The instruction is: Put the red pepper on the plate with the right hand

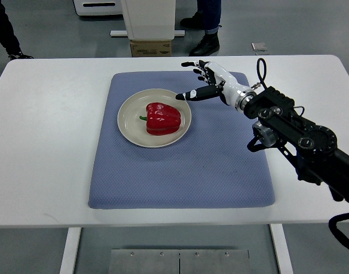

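A red pepper (162,118) lies on its side on a round cream plate (129,124). The plate sits on a blue-grey mat (180,171) on the white table. My right hand (202,79) is just right of and behind the plate, above the mat. Its fingers are spread and hold nothing; one fingertip is near the plate's right rim. It does not touch the pepper. My left arm is not in view.
The white table (43,142) surrounds the mat. Beyond its far edge are a white machine base (149,20), a cardboard box (150,48) and a person's shoes (204,43) on the floor.
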You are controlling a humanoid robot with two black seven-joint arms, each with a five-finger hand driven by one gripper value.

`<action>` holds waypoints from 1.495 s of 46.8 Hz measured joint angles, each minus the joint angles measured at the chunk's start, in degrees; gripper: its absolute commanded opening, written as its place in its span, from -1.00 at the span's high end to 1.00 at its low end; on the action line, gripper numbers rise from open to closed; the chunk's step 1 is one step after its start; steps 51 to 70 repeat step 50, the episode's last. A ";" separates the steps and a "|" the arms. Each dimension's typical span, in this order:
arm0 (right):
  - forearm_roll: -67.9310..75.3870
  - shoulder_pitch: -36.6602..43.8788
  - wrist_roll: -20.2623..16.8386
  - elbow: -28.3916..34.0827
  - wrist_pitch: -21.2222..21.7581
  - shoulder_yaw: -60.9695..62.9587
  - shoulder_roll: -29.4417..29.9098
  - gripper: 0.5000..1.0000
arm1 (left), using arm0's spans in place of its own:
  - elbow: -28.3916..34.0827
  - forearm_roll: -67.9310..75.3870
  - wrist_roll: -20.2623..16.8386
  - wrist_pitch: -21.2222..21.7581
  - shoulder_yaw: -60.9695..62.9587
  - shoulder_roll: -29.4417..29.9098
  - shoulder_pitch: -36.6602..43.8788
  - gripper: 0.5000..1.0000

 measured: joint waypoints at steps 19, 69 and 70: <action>3.58 -10.34 0.64 1.74 -0.08 18.45 -1.41 -0.98 | 0.00 0.00 0.01 0.00 0.00 0.00 -0.01 -1.00; 13.10 -16.11 2.02 2.61 -0.56 25.56 -2.19 -1.00 | 0.01 0.00 0.02 0.00 0.02 0.00 0.00 -1.00; 13.10 -16.11 2.02 2.61 -0.56 25.56 -2.19 -1.00 | 0.01 0.00 0.02 0.00 0.02 0.00 0.00 -1.00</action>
